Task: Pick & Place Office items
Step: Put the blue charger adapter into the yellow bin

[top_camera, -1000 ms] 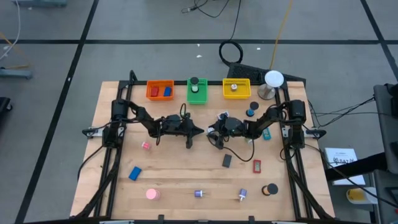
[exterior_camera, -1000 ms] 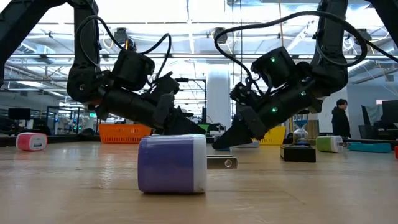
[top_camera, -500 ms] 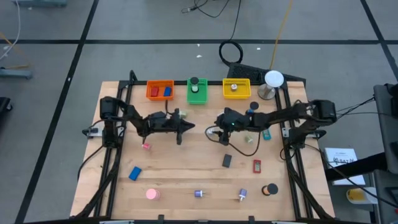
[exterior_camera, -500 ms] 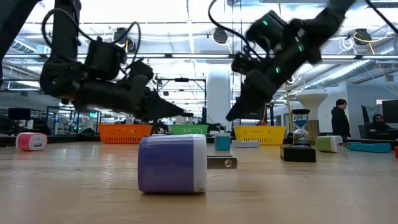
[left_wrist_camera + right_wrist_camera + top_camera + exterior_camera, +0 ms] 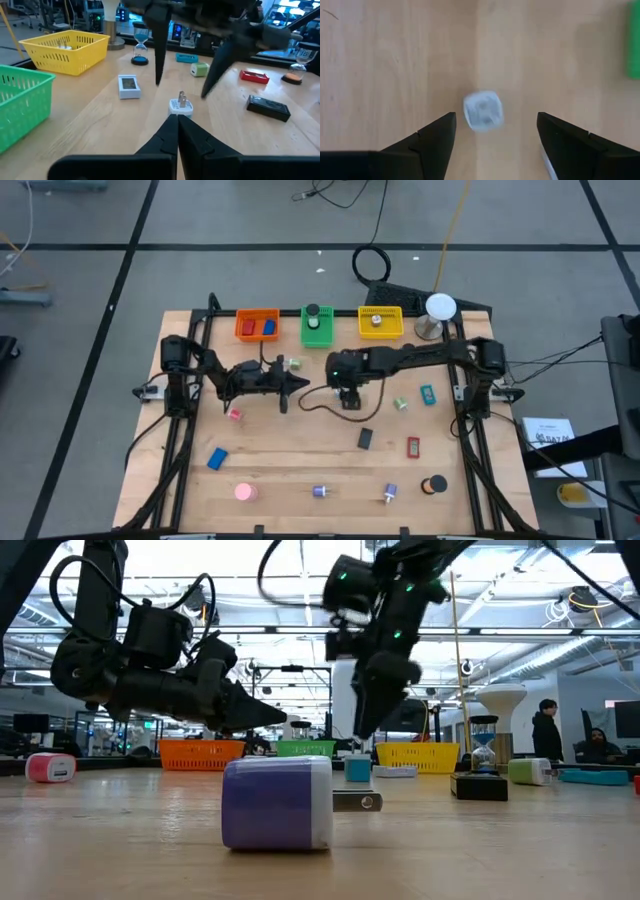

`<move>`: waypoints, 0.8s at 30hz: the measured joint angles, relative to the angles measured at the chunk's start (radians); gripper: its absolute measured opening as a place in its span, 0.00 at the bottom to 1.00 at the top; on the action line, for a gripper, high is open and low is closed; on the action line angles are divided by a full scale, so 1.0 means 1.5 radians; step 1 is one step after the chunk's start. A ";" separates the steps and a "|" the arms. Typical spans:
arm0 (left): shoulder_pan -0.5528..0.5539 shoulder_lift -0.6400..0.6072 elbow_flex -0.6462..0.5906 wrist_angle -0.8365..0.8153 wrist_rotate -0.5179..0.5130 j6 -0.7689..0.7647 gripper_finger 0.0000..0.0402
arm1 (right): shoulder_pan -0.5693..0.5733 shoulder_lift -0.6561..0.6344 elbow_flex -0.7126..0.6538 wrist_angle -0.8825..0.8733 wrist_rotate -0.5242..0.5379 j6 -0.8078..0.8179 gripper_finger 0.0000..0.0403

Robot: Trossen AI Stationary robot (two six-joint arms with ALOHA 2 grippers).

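While the right pincer [image 5: 495, 135] hangs point-down over the middle of the desk [image 5: 290, 450], its 2 dark fingers stand wide apart and empty, straddling from above a small white plug-like block [image 5: 483, 111] that lies on the bare wood. That block sits directly beneath the pincer, between the finger lines, so the coming move looks like a straight descent and a close. It looks roughly square from overhead, so no long axis can be told; the 2 metal prongs stick up in the left wrist view [image 5: 180, 103]. The right arm is plainly nearer. The left pincer [image 5: 177, 132] is shut to a point, holding nothing, aimed at the same block from just beside it, low over the desk. In the high view the right arm hides most of the block; the wrist and low views show it. The low view shows the right pincer [image 5: 365, 715] clear above the desk surface, not yet down. Other office items stay scattered along the near edge, among them a purple block [image 5: 277, 802] and a blue block [image 5: 216, 458].
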 joint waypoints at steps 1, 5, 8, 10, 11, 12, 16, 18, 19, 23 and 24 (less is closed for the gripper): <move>0.000 0.000 0.000 -0.001 0.000 0.000 0.01 | 0.002 0.012 0.010 -0.004 0.001 -0.007 0.70; 0.000 0.000 0.000 -0.007 -0.006 0.001 0.03 | 0.002 0.037 0.028 -0.032 0.000 -0.029 0.71; 0.000 0.000 0.000 -0.008 -0.006 0.002 0.04 | 0.002 0.038 0.028 -0.035 -0.001 -0.034 0.69; 0.000 0.000 0.000 -0.010 -0.006 0.004 0.04 | 0.002 0.036 0.028 -0.024 -0.001 -0.036 0.66; 0.000 0.000 0.000 -0.010 -0.007 0.005 0.03 | 0.002 0.037 0.028 -0.018 -0.001 -0.035 0.64; 0.000 0.000 0.000 -0.010 -0.006 0.005 0.02 | 0.002 0.037 0.028 -0.017 -0.001 -0.035 0.62; 0.000 0.000 0.000 -0.011 -0.007 0.006 0.01 | 0.002 0.037 0.023 -0.014 -0.003 -0.036 0.54; 0.000 0.000 0.000 -0.011 -0.007 0.006 0.03 | 0.002 0.038 0.011 -0.006 -0.008 -0.037 0.52; 0.000 0.000 0.000 -0.011 -0.007 0.005 0.04 | 0.002 0.038 0.006 0.000 -0.015 -0.036 0.51; 0.000 0.000 0.001 -0.011 -0.007 0.004 0.04 | 0.002 0.037 0.004 0.009 -0.020 -0.029 0.50; 0.000 0.000 0.001 -0.011 -0.007 0.004 0.03 | 0.002 0.037 0.004 0.009 -0.021 -0.029 0.50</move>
